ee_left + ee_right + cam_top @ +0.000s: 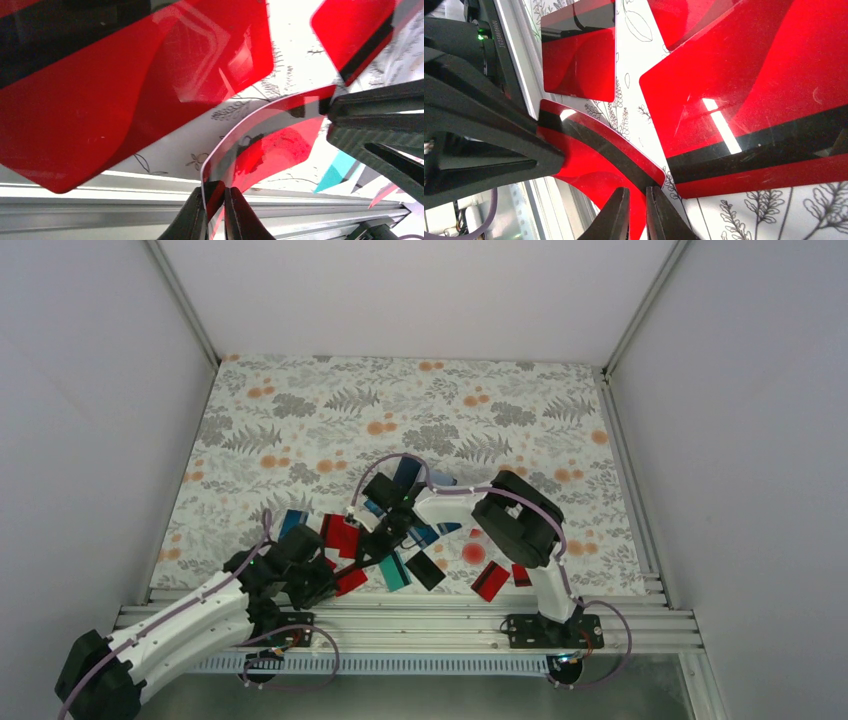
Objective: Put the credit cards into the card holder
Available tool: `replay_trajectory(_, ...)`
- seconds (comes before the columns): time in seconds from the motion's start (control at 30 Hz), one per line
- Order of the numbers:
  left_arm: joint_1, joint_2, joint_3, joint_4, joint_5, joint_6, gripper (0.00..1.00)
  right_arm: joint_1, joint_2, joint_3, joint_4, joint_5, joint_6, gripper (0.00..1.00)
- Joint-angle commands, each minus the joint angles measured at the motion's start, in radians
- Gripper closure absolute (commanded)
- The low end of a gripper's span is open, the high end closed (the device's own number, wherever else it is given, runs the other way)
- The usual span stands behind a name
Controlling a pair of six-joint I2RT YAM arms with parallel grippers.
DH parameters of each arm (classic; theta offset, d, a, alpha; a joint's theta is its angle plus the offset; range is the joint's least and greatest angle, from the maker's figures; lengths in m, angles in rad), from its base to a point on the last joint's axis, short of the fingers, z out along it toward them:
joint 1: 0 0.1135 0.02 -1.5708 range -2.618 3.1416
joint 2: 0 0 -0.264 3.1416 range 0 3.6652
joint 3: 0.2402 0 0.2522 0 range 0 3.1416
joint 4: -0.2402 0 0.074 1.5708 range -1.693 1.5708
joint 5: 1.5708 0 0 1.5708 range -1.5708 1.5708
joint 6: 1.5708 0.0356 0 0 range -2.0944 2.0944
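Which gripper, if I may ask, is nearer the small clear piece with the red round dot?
Right: the right gripper sits well left of the clear red-dotted piece; the left gripper is farther left.

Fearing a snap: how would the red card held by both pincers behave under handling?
Probably flexible and springy: the red card bows in an arc between left pincer and right pincer. Likely slippery: its glossy face mirrors glare. Its edge looks thin, so it is probably light.
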Motion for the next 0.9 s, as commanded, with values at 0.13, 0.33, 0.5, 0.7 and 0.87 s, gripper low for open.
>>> replay_trajectory(0.13,-0.001,-0.013,0.095,0.098,-0.091,-0.013,0.96,0.017,0.031,-0.016,-0.044,0.108,0.004,0.89)
replay_trajectory(0.33,-0.003,-0.016,0.158,0.044,-0.126,-0.014,0.98,-0.033,-0.046,-0.003,-0.041,0.145,0.051,0.86)
replay_trajectory(0.5,-0.004,-0.017,0.26,0.017,-0.182,-0.024,0.98,-0.118,-0.168,0.057,-0.095,0.21,0.135,0.75)
replay_trajectory(0.7,-0.004,0.056,0.365,0.178,-0.258,-0.068,0.97,-0.304,-0.376,0.078,-0.133,0.255,0.331,0.56)
replay_trajectory(0.87,0.01,0.262,0.571,0.311,-0.335,0.048,0.98,-0.446,-0.497,0.077,-0.145,0.195,0.493,0.44)
